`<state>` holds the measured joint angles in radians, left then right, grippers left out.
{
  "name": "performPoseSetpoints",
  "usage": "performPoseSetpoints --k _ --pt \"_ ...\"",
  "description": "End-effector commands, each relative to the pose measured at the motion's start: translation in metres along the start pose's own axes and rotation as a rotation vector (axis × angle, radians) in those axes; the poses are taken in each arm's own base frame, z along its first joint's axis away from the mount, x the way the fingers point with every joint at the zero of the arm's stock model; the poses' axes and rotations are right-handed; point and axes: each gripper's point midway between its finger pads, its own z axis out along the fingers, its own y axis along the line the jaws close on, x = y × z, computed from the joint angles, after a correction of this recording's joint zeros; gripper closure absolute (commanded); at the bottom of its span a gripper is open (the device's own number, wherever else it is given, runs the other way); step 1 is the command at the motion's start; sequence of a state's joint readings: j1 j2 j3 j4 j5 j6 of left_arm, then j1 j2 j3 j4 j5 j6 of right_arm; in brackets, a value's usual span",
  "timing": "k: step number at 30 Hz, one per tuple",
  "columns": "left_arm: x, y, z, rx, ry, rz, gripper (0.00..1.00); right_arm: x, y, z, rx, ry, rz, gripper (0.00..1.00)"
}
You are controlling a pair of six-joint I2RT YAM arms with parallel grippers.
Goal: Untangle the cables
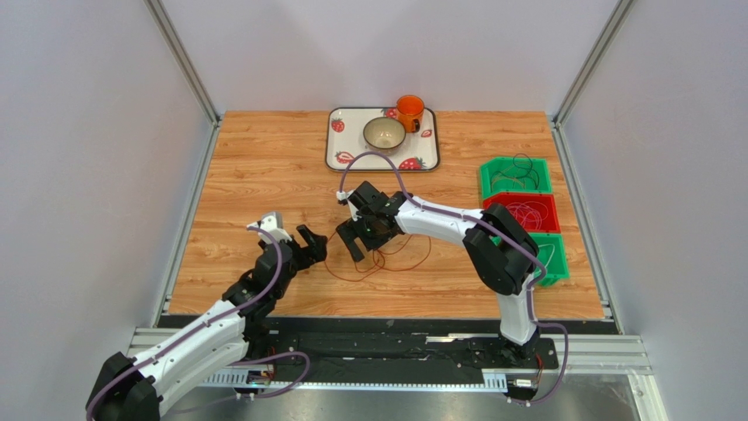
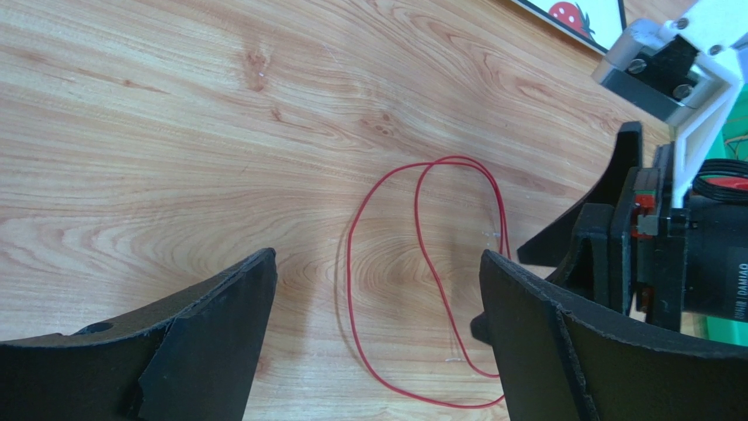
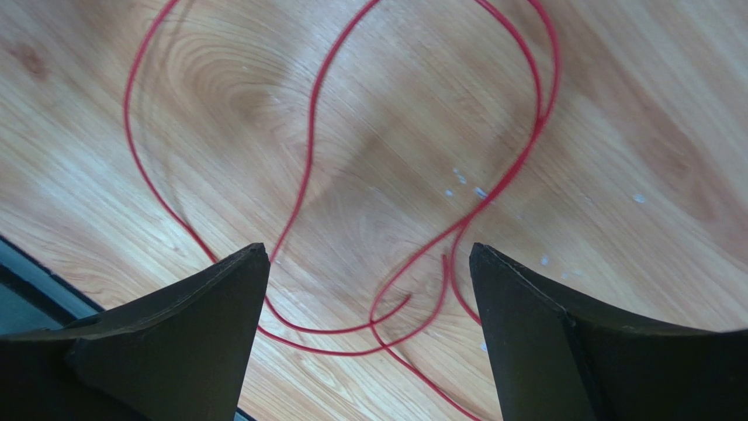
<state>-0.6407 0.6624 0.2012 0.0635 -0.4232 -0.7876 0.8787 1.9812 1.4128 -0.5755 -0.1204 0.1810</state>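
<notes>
Thin red cables [image 1: 386,269] lie in loose, crossing loops on the wooden table, just in front of the middle. My left gripper [image 1: 312,244] hovers at their left side, open, and its wrist view shows a red loop [image 2: 349,272] on the wood between its spread fingers, untouched. My right gripper [image 1: 351,246] is directly over the loops, open. Several red strands [image 3: 309,149] cross below and between its fingers without being pinched. The two grippers sit close together, and the right one [image 2: 650,237] shows at the right edge of the left wrist view.
A strawberry-print tray [image 1: 423,147] at the back holds a bowl [image 1: 384,133] and an orange cup [image 1: 409,111]. Three bins line the right edge: green [image 1: 514,175], red [image 1: 527,213] and green [image 1: 551,254], with thin cables coiled inside.
</notes>
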Motion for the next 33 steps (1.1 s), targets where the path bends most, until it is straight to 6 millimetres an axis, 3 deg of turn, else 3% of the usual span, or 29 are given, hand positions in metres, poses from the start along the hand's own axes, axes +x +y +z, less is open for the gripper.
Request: performPoseSetpoints --k 1,5,6,12,17,20,27,33 --pt "-0.020 -0.021 0.000 0.052 -0.046 -0.033 0.06 -0.025 -0.011 -0.045 0.088 -0.112 -0.080 0.10" --pt "-0.020 -0.021 0.000 0.054 -0.043 -0.030 0.07 -0.017 -0.031 -0.068 0.189 -0.148 -0.133 0.09" --pt "-0.020 -0.022 0.000 0.057 -0.044 -0.030 0.07 -0.008 -0.035 -0.068 0.200 -0.138 -0.136 0.09" --pt "-0.019 -0.022 0.001 0.056 -0.037 -0.026 0.07 0.002 -0.031 -0.090 0.243 -0.170 -0.130 0.09" --pt "-0.018 -0.023 0.002 0.061 -0.033 -0.020 0.07 0.035 -0.014 -0.078 0.228 -0.137 -0.167 0.09" --pt "-0.018 -0.024 0.002 0.060 -0.032 -0.020 0.07 0.044 -0.001 -0.075 0.190 -0.146 -0.226 0.09" --pt "-0.019 -0.025 0.002 0.065 -0.033 -0.019 0.07 0.050 0.005 -0.062 0.153 -0.190 -0.316 0.08" --pt "-0.018 -0.025 0.002 0.066 -0.032 -0.018 0.08 0.037 0.012 -0.038 0.130 -0.204 -0.382 0.09"
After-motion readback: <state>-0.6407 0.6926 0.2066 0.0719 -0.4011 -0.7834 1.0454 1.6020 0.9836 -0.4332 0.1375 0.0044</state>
